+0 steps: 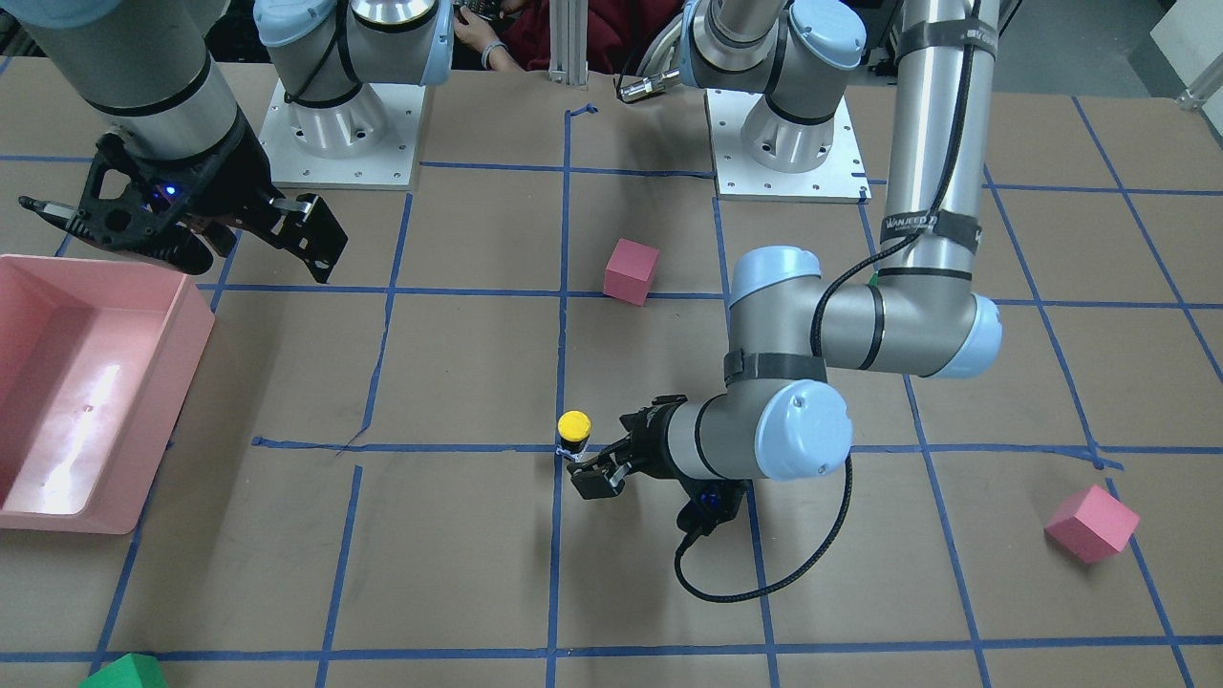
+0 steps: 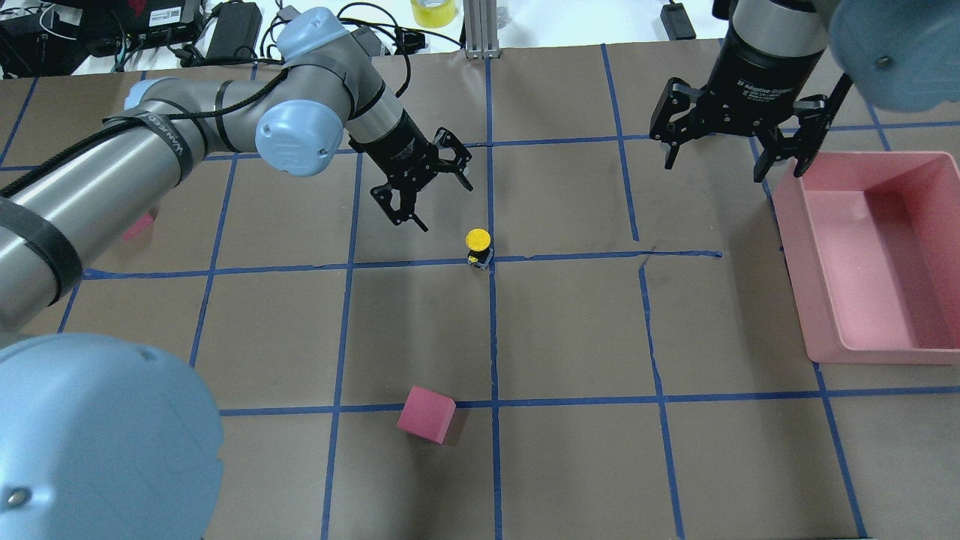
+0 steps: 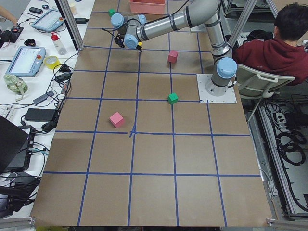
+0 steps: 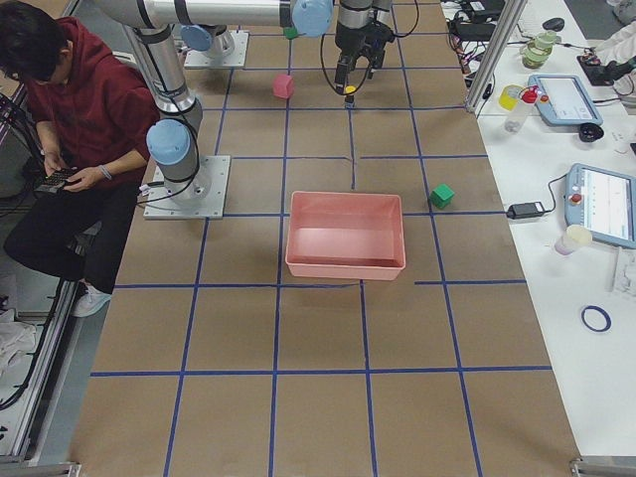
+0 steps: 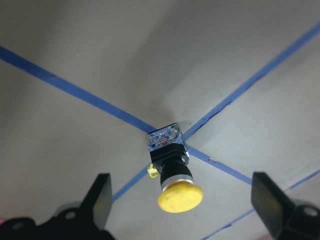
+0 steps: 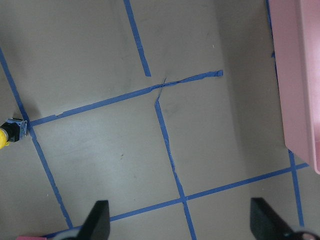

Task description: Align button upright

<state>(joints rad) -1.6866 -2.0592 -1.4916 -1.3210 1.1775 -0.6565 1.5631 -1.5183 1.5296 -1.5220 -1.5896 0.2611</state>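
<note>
The button (image 1: 574, 430) stands upright on a blue tape crossing, yellow cap on top, black body and silvery terminal end on the paper. It also shows in the overhead view (image 2: 478, 246) and the left wrist view (image 5: 172, 170). My left gripper (image 2: 442, 204) is open and empty. It is close to the button but apart from it, with its fingers (image 5: 100, 200) spread to either side in the wrist view. My right gripper (image 2: 731, 161) is open and empty, hovering beside the pink bin (image 2: 930, 255), far from the button.
A pink cube (image 2: 426, 414) lies on the robot's side of the button. A second pink cube (image 1: 1091, 523) lies beyond my left arm. A green cube (image 1: 124, 672) sits near the pink bin. My left forearm (image 2: 150, 150) stretches low over the table.
</note>
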